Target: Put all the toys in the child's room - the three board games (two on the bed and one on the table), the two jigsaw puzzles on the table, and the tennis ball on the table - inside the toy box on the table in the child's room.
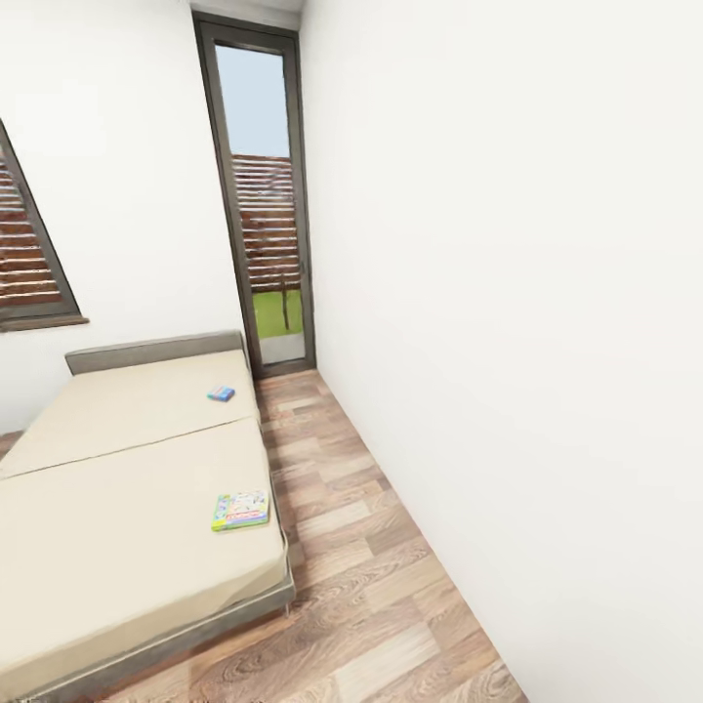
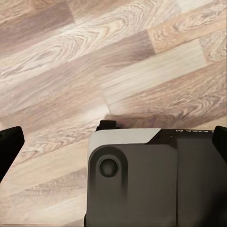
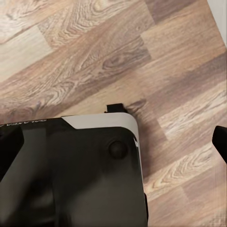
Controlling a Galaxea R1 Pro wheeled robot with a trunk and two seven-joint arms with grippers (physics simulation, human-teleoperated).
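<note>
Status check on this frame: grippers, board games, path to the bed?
Both grippers open, empty, over wood floor. Two board games on the bed: small blue one near the headboard, larger one at the near edge. Floor strip beside the bed unobstructed.

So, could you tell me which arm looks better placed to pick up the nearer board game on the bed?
Probably the left. The bed lies to the robot's left, and the nearer board game rests by its right edge, left of centre in the head view. Both grippers hang open over the floor, so neither is committed.
</note>
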